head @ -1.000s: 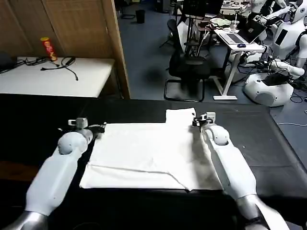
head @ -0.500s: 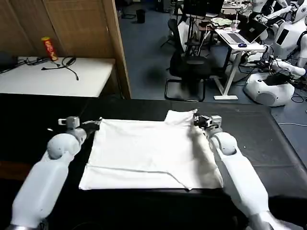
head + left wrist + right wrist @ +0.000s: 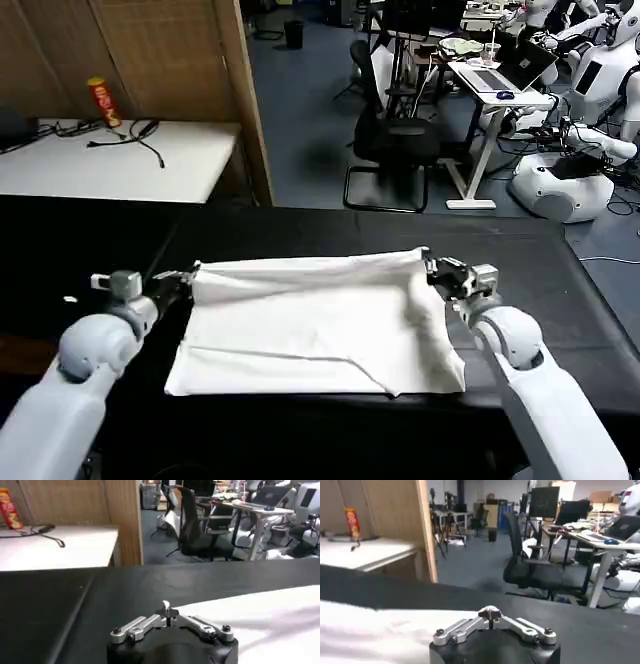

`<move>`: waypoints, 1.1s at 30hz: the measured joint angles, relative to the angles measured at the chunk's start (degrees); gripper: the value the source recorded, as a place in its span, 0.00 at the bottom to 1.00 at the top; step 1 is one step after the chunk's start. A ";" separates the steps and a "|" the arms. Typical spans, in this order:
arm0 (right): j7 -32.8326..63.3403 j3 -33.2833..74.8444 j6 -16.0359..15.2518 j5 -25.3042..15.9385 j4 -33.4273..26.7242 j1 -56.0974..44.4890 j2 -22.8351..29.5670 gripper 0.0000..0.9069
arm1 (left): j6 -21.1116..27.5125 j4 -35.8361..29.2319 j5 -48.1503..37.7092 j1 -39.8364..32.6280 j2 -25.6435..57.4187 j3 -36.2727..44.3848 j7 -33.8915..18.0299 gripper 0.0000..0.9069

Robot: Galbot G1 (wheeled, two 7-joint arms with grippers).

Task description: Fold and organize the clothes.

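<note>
Both grippers hold the far edge of the shirt [image 3: 320,320], one at each end, and this is why the cloth looks as it does. The shirt lies on the black cloth [image 3: 560,290] that covers the bench, near the middle of it, with its near edge close to the front edge of the bench. The left gripper [image 3: 180,281] pinches the far left corner of the shirt, and the right gripper [image 3: 432,266] pinches the far right corner; in the head view the far edge runs straight and tight between the two. In the left wrist view the fingers meet over a small tip of white fabric, so the left gripper is closed on the shirt. In the right wrist view the fingers also meet, with white cloth just beside them, so I judge that it grips the shirt as well. The two arms stand well apart, I think in order to keep the edge stretched, so that it does not sag in the middle. The far edge seems a little raised above the bench, while the near part rests flat, with a crease across it. I judge that the step in hand is a fold of the far edge toward the near edge. For a clean fold both grippers would need to travel evenly, otherwise the fold line will be crooked.
</note>
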 joint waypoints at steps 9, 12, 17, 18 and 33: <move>2.72 1.97 -5.05 2.32 7.68 -7.71 -3.71 0.00 | -0.34 -4.84 1.65 7.73 1.42 -2.77 0.36 0.00; 3.24 2.71 -6.92 2.37 9.80 -10.03 -4.44 0.00 | -0.52 -6.45 1.90 10.67 1.97 -3.89 0.52 0.00; 3.63 3.60 -9.20 2.35 12.44 -13.51 -4.85 0.00 | -0.51 -8.83 2.23 14.83 2.58 -5.76 0.54 0.00; 3.65 3.70 -9.41 2.35 12.67 -14.02 -4.84 0.00 | -0.51 -9.16 2.38 15.47 2.60 -6.08 0.54 0.00; 3.26 4.67 -10.90 2.01 14.49 -19.28 -3.95 0.23 | 1.65 -11.31 6.96 22.45 0.49 -7.06 1.44 0.29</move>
